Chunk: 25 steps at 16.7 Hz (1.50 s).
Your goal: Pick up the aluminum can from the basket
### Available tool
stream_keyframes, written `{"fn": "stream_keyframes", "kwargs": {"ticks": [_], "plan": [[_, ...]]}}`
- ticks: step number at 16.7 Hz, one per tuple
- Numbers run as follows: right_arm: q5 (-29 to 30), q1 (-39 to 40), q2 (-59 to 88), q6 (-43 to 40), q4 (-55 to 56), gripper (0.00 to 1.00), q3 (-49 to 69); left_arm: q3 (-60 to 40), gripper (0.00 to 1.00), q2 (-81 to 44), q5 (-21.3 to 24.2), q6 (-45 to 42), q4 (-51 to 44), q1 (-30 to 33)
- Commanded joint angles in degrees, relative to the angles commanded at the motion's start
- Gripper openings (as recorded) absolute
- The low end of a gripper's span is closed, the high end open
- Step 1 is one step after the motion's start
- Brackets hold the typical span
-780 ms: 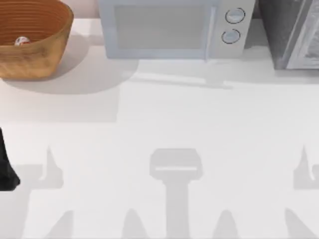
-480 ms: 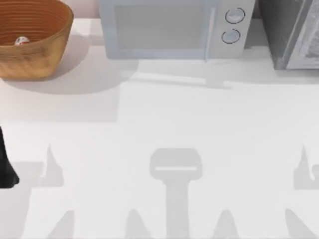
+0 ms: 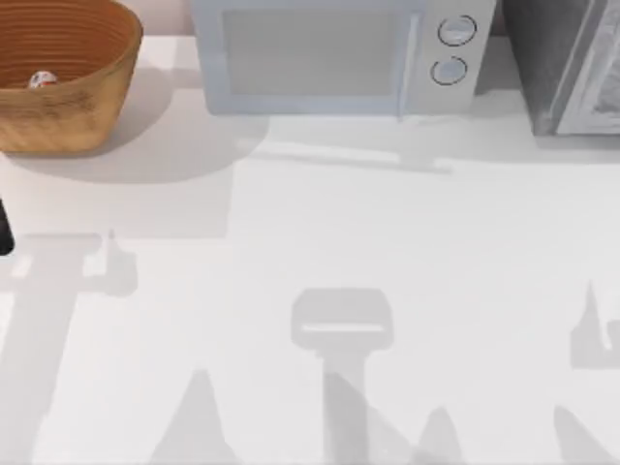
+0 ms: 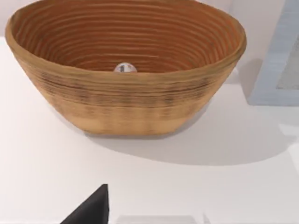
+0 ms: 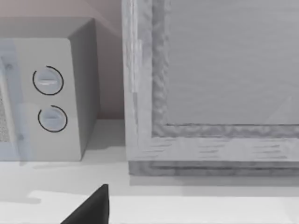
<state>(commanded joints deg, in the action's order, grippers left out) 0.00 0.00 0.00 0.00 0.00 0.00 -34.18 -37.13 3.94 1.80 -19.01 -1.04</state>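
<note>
Now, left arm: a small dark part of it (image 3: pixel 4 228) is showing at the left edge of the top view, well below the basket on the white table (image 3: pixel 320 242).
Left gripper: a black fingertip (image 4: pixel 91 210) is showing in the left wrist view, pointing over the table toward the basket; I cannot tell how far the jaws are standing open, and nothing is being held there.
Right gripper: a black fingertip (image 5: pixel 91 207) is showing in the right wrist view, facing the microwave's knob side and the grey framed box; the state of its jaws I cannot tell.
Basket: one basket (image 3: pixel 60 73), orange-brown and ribbed, is sitting at the far left corner of the table, just beside the microwave.
Aluminum can: one aluminum can (image 3: pixel 41 80) is lying inside the basket, on its bottom; in the left wrist view it is peeking over the near rim.
Microwave: one grey microwave (image 3: pixel 334 53) with two round knobs is standing at the far middle.
Grey box: one grey framed box (image 3: pixel 567 63) is standing at the far right.
</note>
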Motion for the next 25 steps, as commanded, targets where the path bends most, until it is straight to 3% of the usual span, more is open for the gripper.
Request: {"fn": "stream_keyframes", "kwargs": {"ticks": [11,15,20,25], "plan": [[0.0,0.0,0.0,0.0,0.0,1.00,0.0,-71.8,1.00,-70.6,5.9,-2.6,-27.4,-3.0],[0.0,0.0,0.0,0.0,0.0,1.00,0.0,-93.7,1.00,-92.0,7.6,-4.4,-37.6,-4.4],[0.0,0.0,0.0,0.0,0.0,1.00,0.0,-110.7,1.00,-109.3,9.2,-6.4,-48.8,-5.8],[0.0,0.0,0.0,0.0,0.0,1.00,0.0,-115.8,1.00,-114.6,9.7,-7.3,-53.8,-6.5]]}}
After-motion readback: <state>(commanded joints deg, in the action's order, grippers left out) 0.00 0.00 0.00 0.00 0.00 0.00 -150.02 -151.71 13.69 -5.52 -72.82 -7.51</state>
